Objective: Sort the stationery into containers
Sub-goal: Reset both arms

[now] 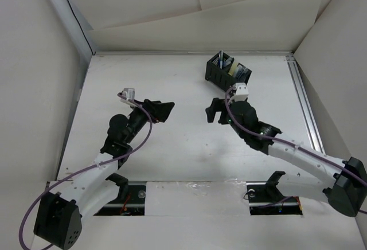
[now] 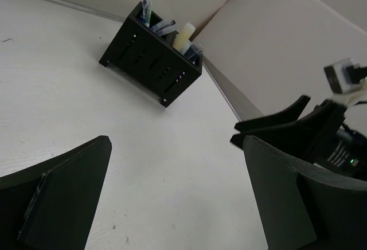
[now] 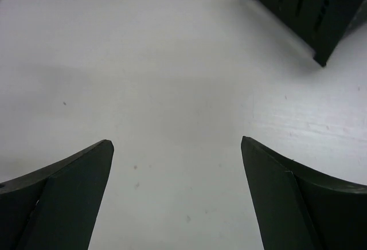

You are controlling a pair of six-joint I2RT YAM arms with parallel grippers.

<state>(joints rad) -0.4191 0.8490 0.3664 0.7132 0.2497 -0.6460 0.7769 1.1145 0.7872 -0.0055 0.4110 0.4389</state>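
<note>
Stationery (image 2: 183, 36) stands inside the black desk organiser (image 1: 221, 73), at 1 o'clock on the worktop (image 1: 172, 158). Left claw (image 1: 163, 112) and right claw (image 1: 211, 112) both gape wide, holding nothing. Sorting looks complete, so any retreat should avoid knocking the organiser.

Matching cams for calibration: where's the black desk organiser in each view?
Top external: the black desk organiser stands near the table's far edge, right of centre.
Left wrist: organiser at upper left of centre, slotted side toward the camera, stationery sticking out of the top.
Right wrist: organiser in the top right corner, cut off by the frame, only slotted wall showing.
Shared landmark: the white table it stands on.
</note>
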